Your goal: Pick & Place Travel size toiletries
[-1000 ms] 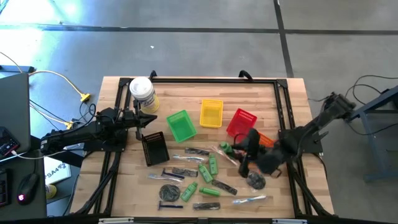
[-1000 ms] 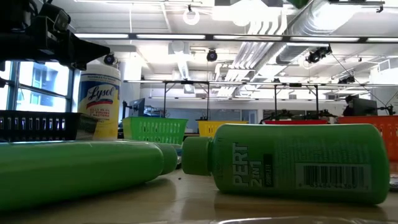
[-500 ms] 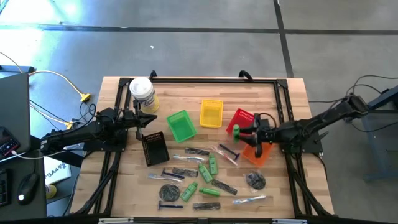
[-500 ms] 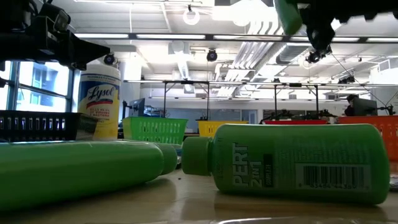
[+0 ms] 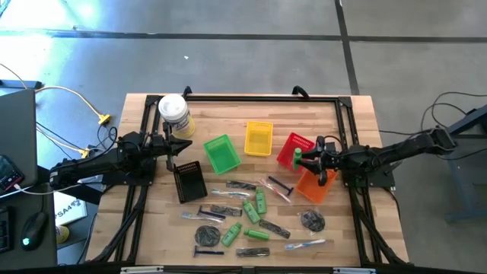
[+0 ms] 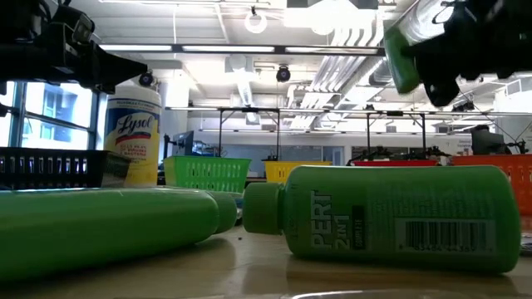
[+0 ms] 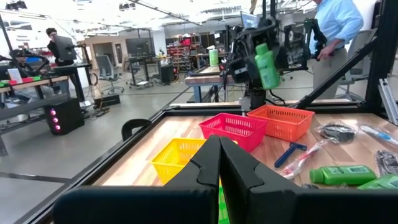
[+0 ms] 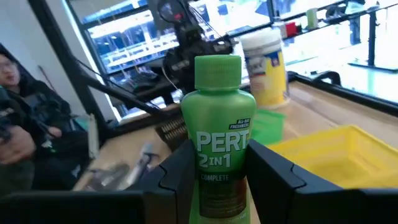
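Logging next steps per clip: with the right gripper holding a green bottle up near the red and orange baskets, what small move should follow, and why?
Probably carry it on over a basket and lower. The right gripper is shut on the green bottle, held above the red basket, beside the orange basket. The left gripper waits shut by the black basket.

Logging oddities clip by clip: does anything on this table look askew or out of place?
The orange basket sits skewed against the red basket, out of line with the others. The right tool holds a green bottle over them.

A robotics lab: exposed ceiling ducts point(image 6: 391, 37), rows of framed workstations point(image 6: 391, 137), a computer tower point(image 7: 65, 115).
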{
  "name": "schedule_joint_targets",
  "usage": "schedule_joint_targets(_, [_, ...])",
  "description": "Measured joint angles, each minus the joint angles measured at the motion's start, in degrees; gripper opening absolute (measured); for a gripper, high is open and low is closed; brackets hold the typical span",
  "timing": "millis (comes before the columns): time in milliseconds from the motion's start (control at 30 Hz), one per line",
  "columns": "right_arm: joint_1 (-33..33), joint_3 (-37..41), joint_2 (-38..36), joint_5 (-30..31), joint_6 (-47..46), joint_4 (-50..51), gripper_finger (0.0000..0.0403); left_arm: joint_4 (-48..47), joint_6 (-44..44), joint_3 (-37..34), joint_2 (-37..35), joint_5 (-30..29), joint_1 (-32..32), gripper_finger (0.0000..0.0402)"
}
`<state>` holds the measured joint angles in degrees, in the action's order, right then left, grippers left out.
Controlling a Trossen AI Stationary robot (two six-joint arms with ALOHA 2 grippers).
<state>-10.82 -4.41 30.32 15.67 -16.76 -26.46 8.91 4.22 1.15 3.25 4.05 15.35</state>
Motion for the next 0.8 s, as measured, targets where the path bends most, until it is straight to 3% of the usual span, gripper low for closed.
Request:
schedule_joint_targets(133, [2.73, 3.90, -1.20, -3.20, -1.69, -1.11, 0.0117, 0.00, -0.02, 0.00, 0.00, -0.20, 0.00, 0.0000])
schedule_joint_targets(400, [6.29, 2.42, -1.14, -4.90, -2.67, -4.05, 0.0117, 0.07, -0.02, 0.00, 0.00, -0.36, 0.00, 0.0000])
schedule_joint_targets(533, [8.58, -4.63, 1.36, -3.65, -3.43, -0.07, 0.0113, 0.09, -0.19, 0.00, 0.00, -0.41, 0.00, 0.0000])
schedule_joint_targets(800, [17.30, -28.49, 15.94, -5.25, -9.51, 28.37, 0.0115, 0.26, -1.29, 0.00, 0.00, -3.91, 0.02, 0.0000])
